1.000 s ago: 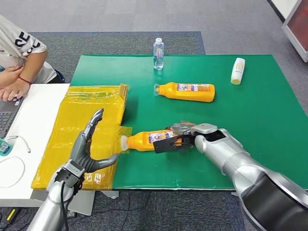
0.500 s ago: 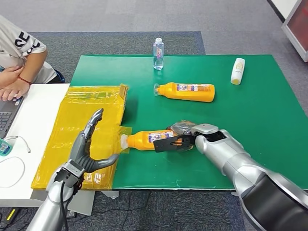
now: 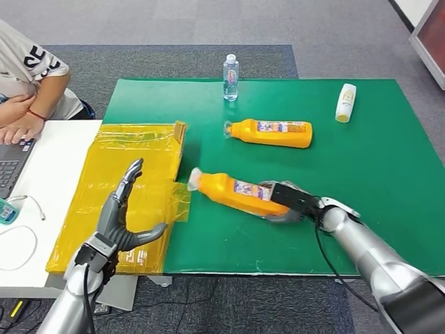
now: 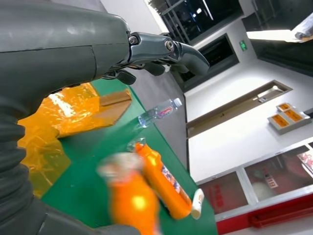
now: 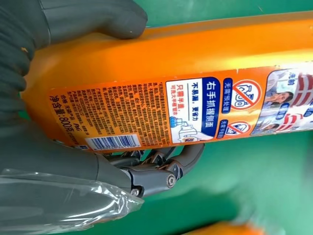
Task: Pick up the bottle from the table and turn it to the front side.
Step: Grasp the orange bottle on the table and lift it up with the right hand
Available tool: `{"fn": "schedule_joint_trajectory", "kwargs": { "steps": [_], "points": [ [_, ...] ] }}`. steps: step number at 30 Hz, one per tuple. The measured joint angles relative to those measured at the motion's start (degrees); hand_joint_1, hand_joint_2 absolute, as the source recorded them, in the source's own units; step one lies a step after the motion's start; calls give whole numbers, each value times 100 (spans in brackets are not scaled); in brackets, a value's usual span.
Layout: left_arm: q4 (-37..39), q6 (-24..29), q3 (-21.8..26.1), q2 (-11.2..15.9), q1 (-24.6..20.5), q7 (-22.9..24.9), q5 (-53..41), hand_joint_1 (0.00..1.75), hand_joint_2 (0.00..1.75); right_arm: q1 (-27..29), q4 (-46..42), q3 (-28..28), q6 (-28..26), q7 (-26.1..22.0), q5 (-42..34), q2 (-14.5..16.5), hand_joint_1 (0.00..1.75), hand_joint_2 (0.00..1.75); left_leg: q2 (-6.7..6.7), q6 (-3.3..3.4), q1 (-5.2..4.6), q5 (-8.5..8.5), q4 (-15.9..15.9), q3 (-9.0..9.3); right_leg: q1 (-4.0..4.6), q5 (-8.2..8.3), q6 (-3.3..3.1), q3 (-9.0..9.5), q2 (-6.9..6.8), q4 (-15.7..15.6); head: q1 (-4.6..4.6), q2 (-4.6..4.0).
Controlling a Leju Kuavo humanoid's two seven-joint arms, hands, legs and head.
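Note:
My right hand (image 3: 289,201) grips the base end of an orange bottle (image 3: 236,193), lifted off the green mat (image 3: 367,167) and tilted, its clear cap toward the yellow bag. In the right wrist view the fingers (image 5: 162,166) and thumb (image 5: 96,19) wrap the bottle (image 5: 184,93), whose barcode label faces the camera. In the left wrist view the held bottle (image 4: 133,200) is a blur. A second orange bottle (image 3: 270,132) lies on the mat further back, also in the left wrist view (image 4: 162,178). My left hand (image 3: 120,219) hovers open over the yellow bag, fingers spread.
A yellow plastic bag (image 3: 126,188) lies across the mat's left edge and a white table (image 3: 47,181). A small clear water bottle (image 3: 229,77) stands at the mat's far edge. A small white bottle (image 3: 345,102) lies far right. A person's arms (image 3: 21,111) rest by a laptop (image 3: 10,167).
My right hand has lifted the near bottle and swung it, so its cap now points up-left and the hand has turned partway. The left hand dropped slightly.

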Motion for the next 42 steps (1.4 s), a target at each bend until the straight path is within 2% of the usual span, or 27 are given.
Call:
{"fn": "schedule_joint_trajectory", "kwargs": {
  "steps": [6,11,15,17,19,23,28,38,42],
  "points": [
    [-2,56,48,36,215,-2,-52,0,175,1053,-1059,-1268,181,-324,-909,-345,175,175,1,-1,0,-9,0,-10,1,-8,2,-11,2,0,-1,0],
    [-23,10,226,35,460,-2,-137,0,175,1849,-2082,-2207,286,-209,-1119,-370,175,175,2,-12,1,-20,0,-14,4,-16,-4,-20,6,0,-2,0],
    [-33,-164,345,28,568,-2,-74,0,175,2244,-2661,-2730,434,-174,-1199,-352,175,175,1,-10,1,-20,-1,-17,4,-21,-1,-19,3,1,0,0],
    [-33,-418,371,35,587,-2,154,0,175,2368,-2862,-2920,542,-195,-1205,-332,175,175,1,-9,0,-20,0,-19,3,-19,1,-19,3,1,0,0],
    [-38,-1137,372,83,572,-3,770,0,175,2435,-3031,-3045,686,-267,-1173,-284,175,175,1,-9,0,-19,0,-20,1,-17,2,-22,5,1,-1,0],
    [33,-2984,399,208,392,-8,1891,0,175,2429,-3300,-3056,832,-368,-933,-89,175,175,3,-12,0,-14,0,-20,2,-12,-1,-25,7,2,-1,0],
    [312,-4376,566,233,16,-9,2193,0,175,2292,-3570,-2716,777,-357,-561,211,175,175,3,-18,1,-1,-1,-22,5,-9,-5,-32,7,8,-2,0],
    [704,-4852,744,264,-338,-9,2178,0,175,2138,-3784,-2183,646,-341,-361,451,175,175,2,-11,0,3,0,-33,2,-6,-1,-37,5,6,-1,0],
    [908,-4824,740,342,-551,-9,2037,0,175,2058,-3794,-1787,466,-394,-245,532,175,175,2,-14,0,7,0,-33,4,-3,-5,-43,6,7,-3,0]
  ]
}}
